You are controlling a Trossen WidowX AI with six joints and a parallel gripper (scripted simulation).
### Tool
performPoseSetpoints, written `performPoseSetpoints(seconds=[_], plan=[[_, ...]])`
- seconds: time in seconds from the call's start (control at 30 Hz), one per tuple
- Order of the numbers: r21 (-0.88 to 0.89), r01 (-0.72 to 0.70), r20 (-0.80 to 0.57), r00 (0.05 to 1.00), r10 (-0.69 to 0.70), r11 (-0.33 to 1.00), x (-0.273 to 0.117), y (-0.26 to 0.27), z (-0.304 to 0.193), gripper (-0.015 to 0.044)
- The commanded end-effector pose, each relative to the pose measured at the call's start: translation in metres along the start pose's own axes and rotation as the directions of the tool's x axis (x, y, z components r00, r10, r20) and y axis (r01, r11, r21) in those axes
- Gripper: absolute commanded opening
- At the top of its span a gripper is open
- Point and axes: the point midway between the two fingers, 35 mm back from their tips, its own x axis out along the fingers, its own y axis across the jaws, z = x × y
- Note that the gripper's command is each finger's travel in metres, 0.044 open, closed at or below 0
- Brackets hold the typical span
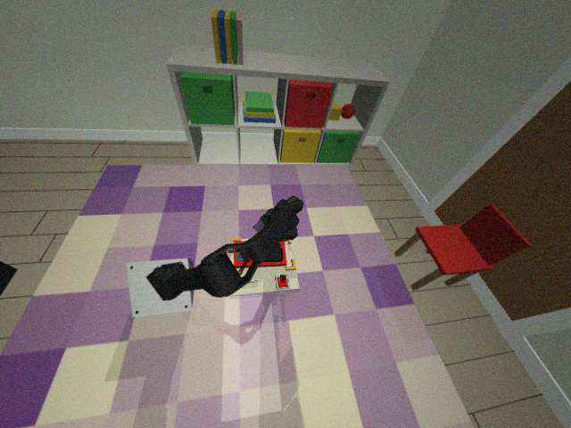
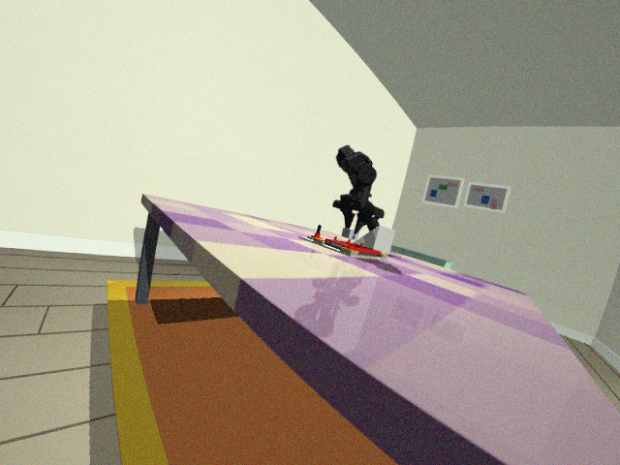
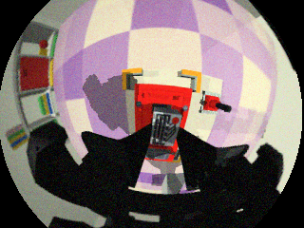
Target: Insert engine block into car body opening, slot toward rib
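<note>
The red car body (image 1: 282,251) (image 2: 371,249) (image 3: 163,95) lies flat on a pale base plate (image 1: 262,287), between yellow corner brackets. My gripper (image 2: 350,232) (image 3: 164,127) is shut on the grey engine block (image 3: 161,122), which has dark ribbed detail and a red round spot on its upper face. The block is over the car body and looks a little above it in the exterior view. In the wrist view the block covers the middle of the body, so the opening and rib are hidden. Its slot side cannot be made out. The arm hides the block in the top view.
A red piece with an upright black stick (image 1: 282,280) (image 2: 318,232) (image 3: 212,103) stands on the base plate beside the body. Yellow brackets (image 1: 291,266) (image 3: 190,73) border the body. A white plate with dark screws (image 1: 138,291) lies under the arm's base side.
</note>
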Motion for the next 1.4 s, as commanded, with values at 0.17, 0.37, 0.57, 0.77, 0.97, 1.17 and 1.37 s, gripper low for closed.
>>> performPoseSetpoints(seconds=[0.17,0.37,0.57,0.77,0.97,1.17,1.37], plan=[[-0.049,-0.004,0.002,1.0,0.004,0.999,0.0002,0.0046,0.0001,0.0158],[-0.05,-0.004,0.002,1.0,0.004,0.999,0.0005,0.0047,0.0,0.0158],[-0.031,-0.004,0.002,1.0,0.004,1.0,0.0004,0.0046,0.0,0.0158],[0.015,-0.004,0.002,1.0,0.004,1.0,0.0001,0.0055,0.0001,0.0158],[0.007,-0.004,0.002,1.0,0.004,1.0,0.0001,0.0053,0.0002,0.0158],[0.002,-0.004,0.002,1.0,0.004,1.0,0.0001,0.0051,0.0002,0.0158],[-0.002,-0.004,0.002,1.0,0.004,1.0,0.0001,0.0051,0.0002,0.0158]])
